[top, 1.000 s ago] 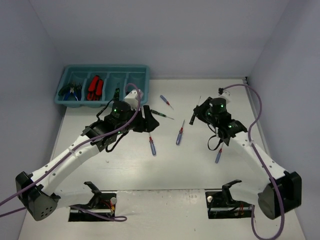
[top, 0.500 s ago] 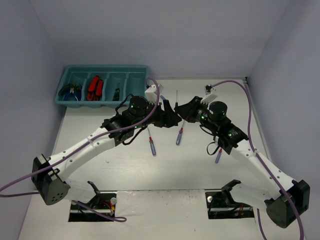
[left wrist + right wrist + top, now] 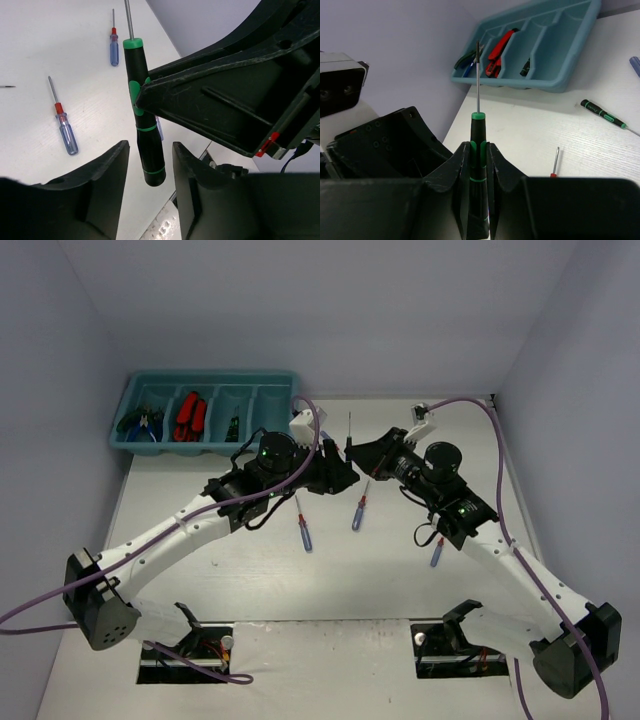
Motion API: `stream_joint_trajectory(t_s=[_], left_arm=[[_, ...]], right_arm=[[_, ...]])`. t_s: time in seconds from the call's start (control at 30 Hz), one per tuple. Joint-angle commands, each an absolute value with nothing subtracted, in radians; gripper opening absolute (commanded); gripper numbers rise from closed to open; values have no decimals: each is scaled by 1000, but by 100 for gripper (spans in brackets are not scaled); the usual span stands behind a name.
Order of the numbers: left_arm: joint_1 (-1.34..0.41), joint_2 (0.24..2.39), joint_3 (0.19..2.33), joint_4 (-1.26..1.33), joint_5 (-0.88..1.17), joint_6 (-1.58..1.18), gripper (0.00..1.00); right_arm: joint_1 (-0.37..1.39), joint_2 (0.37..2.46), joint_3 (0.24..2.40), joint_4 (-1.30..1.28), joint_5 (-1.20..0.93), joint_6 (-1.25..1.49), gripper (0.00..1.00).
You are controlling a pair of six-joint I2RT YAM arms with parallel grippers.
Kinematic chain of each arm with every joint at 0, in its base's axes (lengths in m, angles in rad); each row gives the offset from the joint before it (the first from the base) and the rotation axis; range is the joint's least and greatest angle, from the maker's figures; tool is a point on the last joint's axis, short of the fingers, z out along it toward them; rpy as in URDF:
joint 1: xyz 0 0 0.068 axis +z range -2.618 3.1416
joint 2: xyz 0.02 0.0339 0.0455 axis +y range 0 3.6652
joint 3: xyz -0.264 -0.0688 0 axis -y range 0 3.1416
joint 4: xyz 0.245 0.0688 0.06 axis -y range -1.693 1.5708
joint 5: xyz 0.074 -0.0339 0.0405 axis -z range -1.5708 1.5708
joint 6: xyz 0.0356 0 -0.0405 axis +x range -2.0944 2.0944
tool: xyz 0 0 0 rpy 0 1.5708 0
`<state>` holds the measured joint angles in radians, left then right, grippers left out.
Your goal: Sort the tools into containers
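My right gripper [image 3: 478, 147] is shut on a black-and-green screwdriver [image 3: 478, 135] and holds it upright above the table, shaft pointing up [image 3: 349, 426]. My left gripper [image 3: 150, 150] stands open around the bottom end of that handle [image 3: 145, 130], with a gap on each side. The two grippers meet over the table's far middle [image 3: 345, 462]. The teal tray [image 3: 215, 377] stands at the far left, with pliers [image 3: 140, 423], red knives [image 3: 190, 415] and a dark screwdriver [image 3: 233, 427] in separate compartments.
Blue-handled screwdrivers lie loose on the table [image 3: 303, 530], [image 3: 358, 512], [image 3: 437, 552]. Another black-and-green screwdriver [image 3: 602, 115] lies near the tray. Grey walls close in the left, back and right sides.
Both arms swung toward the middle, the right carrying the screwdriver up. In the last half second the left jaws narrowed around its handle end.
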<state>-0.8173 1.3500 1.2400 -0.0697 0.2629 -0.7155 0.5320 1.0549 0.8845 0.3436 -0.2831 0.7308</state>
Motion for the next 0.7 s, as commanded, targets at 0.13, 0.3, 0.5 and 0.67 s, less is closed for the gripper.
stream_joint_trajectory(t_s=[0.13,0.3,0.5,0.67], left_arm=[[-824,1334,1286,-32,233,-692,6],[-809,1322,1288,-97,164,-636,0],[-709,1348,1292,-180,158,-560,0],[-526,1441,1372,-297,143,-417,0]], right_arm=[[540,1069,896,474,-312,741,4],[529,1082,879,468,-290,727,52],[452,1063,859,403,-261,699,79],[396,1025,862,241,-153,580,80]])
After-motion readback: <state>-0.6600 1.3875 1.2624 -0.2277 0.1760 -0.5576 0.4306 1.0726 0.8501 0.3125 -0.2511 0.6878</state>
